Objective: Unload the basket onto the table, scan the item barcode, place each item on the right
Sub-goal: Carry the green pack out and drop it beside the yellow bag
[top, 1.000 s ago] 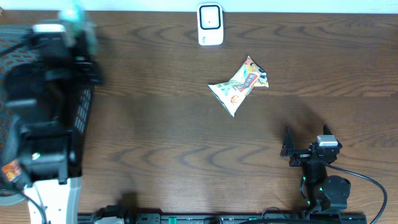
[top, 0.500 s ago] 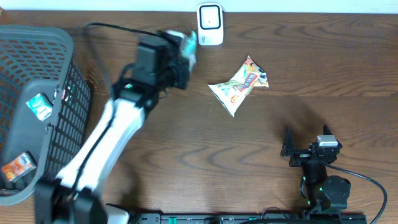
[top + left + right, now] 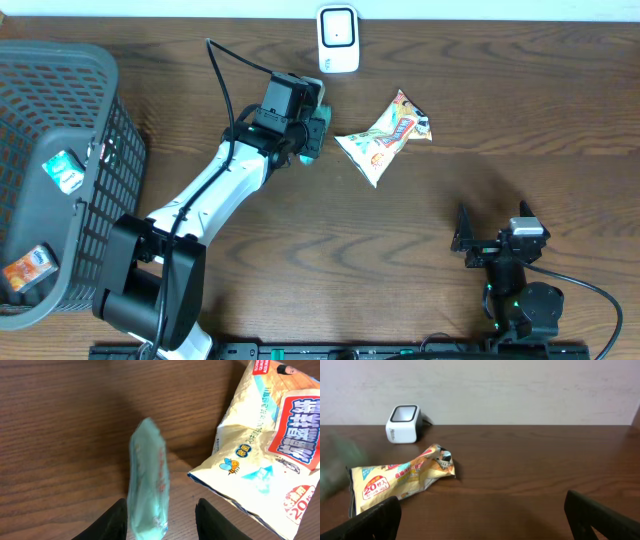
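Observation:
A pale teal packet (image 3: 148, 480), blurred, hangs upright between the jaws of my left gripper (image 3: 161, 507) just above the wooden table. It lies against the left finger (image 3: 112, 522), and a clear gap separates it from the right finger, so the jaws stand open. In the overhead view the left gripper (image 3: 314, 138) is just left of a yellow snack bag (image 3: 385, 135) and below the white scanner (image 3: 338, 40). My right gripper (image 3: 490, 238) rests open at the front right with nothing between its fingers (image 3: 367, 520). It faces the snack bag (image 3: 400, 480) and the scanner (image 3: 403, 424).
A dark mesh basket (image 3: 125, 170) stands at the left edge. It holds a teal packet (image 3: 62, 170) and an orange packet (image 3: 28, 268). The snack bag (image 3: 270, 445) lies close to the right of the left gripper.
The left arm swung from over the basket to the table's middle, carrying the teal packet down beside the snack bag. Its jaws have parted. The right arm has not moved.

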You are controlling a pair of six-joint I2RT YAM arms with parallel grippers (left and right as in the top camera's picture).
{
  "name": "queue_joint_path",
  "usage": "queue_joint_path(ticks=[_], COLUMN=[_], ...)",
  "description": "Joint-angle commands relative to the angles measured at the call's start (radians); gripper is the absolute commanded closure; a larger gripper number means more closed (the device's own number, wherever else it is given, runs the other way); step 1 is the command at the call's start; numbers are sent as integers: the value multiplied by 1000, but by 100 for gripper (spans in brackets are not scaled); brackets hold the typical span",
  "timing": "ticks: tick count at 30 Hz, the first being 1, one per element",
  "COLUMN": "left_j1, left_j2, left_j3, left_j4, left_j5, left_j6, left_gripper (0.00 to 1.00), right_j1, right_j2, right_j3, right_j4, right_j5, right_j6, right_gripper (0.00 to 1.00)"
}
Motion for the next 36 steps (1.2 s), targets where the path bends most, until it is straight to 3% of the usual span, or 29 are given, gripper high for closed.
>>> queue_joint_path(ticks=[1,3,6,11,18,22,25,29,30,31,36], left_j1=[-2,-2,0,4,43,132,257,470,518,574,814], left_j2=[-4,-6,-20,-108,-334,-449,-522,-599,-612,-626,-636], left_j3=[0,1,14,37,37,37,37,37,37,37,36], left_j4=[2,6,9,8,-4,-4,-3,-4,-7,-13,-115], left_j5=[-13,-14,-21,-40,-415,-532,-567,-566,-566,-562,-500], left_j6=[-3,-3,29,249,279,382,390,326,299,272,247], left_gripper=[57,50,49,49,50,50,49,41,34,3,2], right_j1=[2,2,2,2,2,2,2,2,2,2,2], right_j2=[-5,-5,-5,-5,-5,-5,-5,-5,-5,-5,-5], right_j3=[-2,-2,-2,-2,-2,-2,-2,-2,-2,-2,-2], right_j4=[-2,-2,-2,-2,-2,-2,-2,-2,-2,-2,-2], right_j5=[0,0,0,0,0,0,0,0,0,0,0], right_j6=[-11,-11,-11,-11,-11,-11,-11,-11,-11,-11,-11], right_gripper=[1,1,1,1,1,1,1,1,1,1,1])
